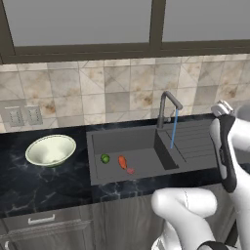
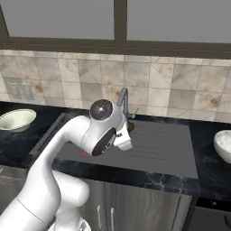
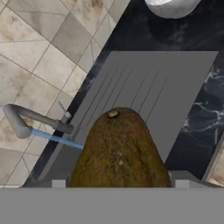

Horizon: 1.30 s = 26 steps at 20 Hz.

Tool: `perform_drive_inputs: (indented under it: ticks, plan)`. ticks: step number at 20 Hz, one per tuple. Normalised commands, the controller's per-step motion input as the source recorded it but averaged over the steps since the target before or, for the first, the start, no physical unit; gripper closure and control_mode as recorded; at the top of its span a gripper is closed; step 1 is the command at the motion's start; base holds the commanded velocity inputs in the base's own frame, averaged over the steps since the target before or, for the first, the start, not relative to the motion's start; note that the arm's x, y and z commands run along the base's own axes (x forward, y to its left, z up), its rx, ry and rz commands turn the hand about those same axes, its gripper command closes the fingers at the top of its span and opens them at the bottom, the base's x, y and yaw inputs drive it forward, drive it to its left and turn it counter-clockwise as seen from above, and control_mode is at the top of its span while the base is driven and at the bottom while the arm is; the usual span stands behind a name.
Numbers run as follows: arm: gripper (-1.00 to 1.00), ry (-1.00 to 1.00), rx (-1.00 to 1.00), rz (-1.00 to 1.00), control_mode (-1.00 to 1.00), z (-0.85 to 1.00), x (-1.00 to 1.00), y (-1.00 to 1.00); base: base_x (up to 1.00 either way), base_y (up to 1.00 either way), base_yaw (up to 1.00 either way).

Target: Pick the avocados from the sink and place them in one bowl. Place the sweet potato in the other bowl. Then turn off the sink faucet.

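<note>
On the counter at nine o'clock from the sink [image 1: 146, 158] sits a cream-green bowl [image 1: 50, 149], and nothing shows inside it. Moving right into the basin, the green avocado [image 1: 105, 158] lies on the floor at the left end, with the sweet potato [image 1: 122, 161] just beside it at three o'clock and a small red spot [image 1: 130, 170] a little further on. Next comes the faucet [image 1: 167, 108], at twelve o'clock from the basin's right end, its blue stream [image 1: 173, 128] running, so the tap is not yet turned off. Right of that lies the ridged drainboard [image 2: 155, 144], and above it hangs the gripper [image 2: 128, 131], closed on the brown avocado [image 3: 119, 151]; in the hand view the fruit sits between the tips, stem end up, well clear of the ridges below. At the far right, at three o'clock from the drainboard, stands a pale bowl [image 2: 223, 145], which the hand view shows at its twelve o'clock. My reading is that the task is at an early stage: one avocado is lifted but not placed, the other avocado and the sweet potato wait in the basin, and the faucet is last.
</note>
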Motion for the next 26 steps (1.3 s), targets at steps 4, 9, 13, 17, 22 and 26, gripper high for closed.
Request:
perform_drive_inputs:
  ticks: [4,9,13,17,22,26]
  plan:
    - [1.0,0.0,0.06,-0.03,-1.0,0.18,0.0,-0.99,0.0,0.0,0.0]
    - [1.0,0.01,0.01,-0.06,-1.0,0.06,0.0,-0.96,0.0,0.0,0.0]
    - [1.0,0.05,0.0,-0.06,-1.0,0.0,0.02,-0.86,0.0,0.0,0.0]
    - [1.0,0.0,0.0,-0.06,-1.0,0.0,0.01,-0.86,0.0,0.0,0.0]
    - [1.0,0.01,0.0,-0.06,-1.0,0.0,0.03,-0.83,0.0,0.0,0.0]
    - [1.0,0.01,0.0,-0.04,-1.0,-0.09,0.06,-0.62,0.0,0.0,0.0]
